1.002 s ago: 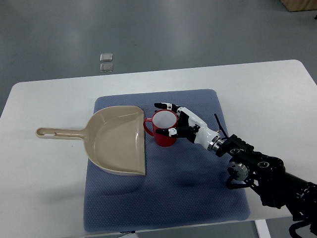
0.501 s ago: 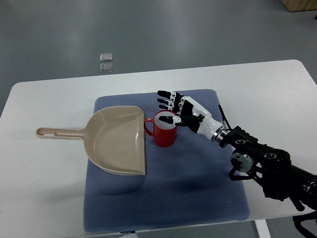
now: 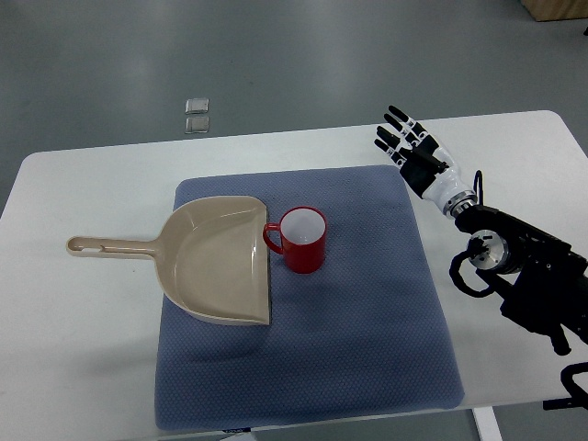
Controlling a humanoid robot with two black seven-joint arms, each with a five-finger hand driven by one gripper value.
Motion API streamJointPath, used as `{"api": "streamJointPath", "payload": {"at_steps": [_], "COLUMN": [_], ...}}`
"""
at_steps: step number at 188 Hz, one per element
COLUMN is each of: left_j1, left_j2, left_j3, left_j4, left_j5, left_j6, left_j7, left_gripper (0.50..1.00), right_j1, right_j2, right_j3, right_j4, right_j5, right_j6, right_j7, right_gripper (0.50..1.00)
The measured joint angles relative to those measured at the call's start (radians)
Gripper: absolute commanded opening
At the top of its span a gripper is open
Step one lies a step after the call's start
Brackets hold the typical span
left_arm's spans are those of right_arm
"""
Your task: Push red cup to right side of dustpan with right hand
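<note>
A red cup with a white inside stands upright on the blue mat, its handle touching the right edge of the beige dustpan. The dustpan's long handle points left onto the white table. My right hand hovers over the table near the mat's far right corner, well away from the cup. Its fingers are spread and hold nothing. The black forearm runs off to the lower right. No left arm shows.
The white table carries the mat in its middle. Two small clear squares lie on the grey floor beyond the table's far edge. A brown box corner shows at the top right.
My right hand drew back up and to the right, from the cup's rim to the mat's far right corner. The cup stays beside the dustpan.
</note>
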Motion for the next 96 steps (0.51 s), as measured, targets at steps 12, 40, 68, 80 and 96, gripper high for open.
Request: {"api": "streamJointPath", "payload": {"at_steps": [12,40,68,80,96], "left_j1": [0.000,0.000,0.000,0.000,0.000], "left_j2": [0.000,0.000,0.000,0.000,0.000], "left_j3": [0.000,-0.001,-0.002,-0.002,-0.002], "left_j4": [0.000,0.001,0.001,0.002,0.002], "left_j5": [0.000,0.000,0.000,0.000,0.000], "left_j6": [0.000,0.000,0.000,0.000,0.000], "left_j7": [0.001,0.001,0.001,0.001,0.001], "left_gripper": [1.000,1.000,1.000,1.000,1.000], "right_j1": [0.000,0.001,0.001,0.001,0.005], "right_j2": [0.001,0.003,-0.001,-0.004,-0.010], "right_j3": [0.006,0.013,0.014,0.014,0.014], "right_j4": [-0.001,-0.001,0.000,0.000,0.001], "right_j5": [0.046,0.065,0.066,0.066,0.064], "right_j6": [0.009,0.085,0.122,0.127,0.129], "right_j7": [-0.014,-0.006,0.022,0.028,0.031], "right_gripper": [0.934,0.934,0.934,0.934,0.934]}}
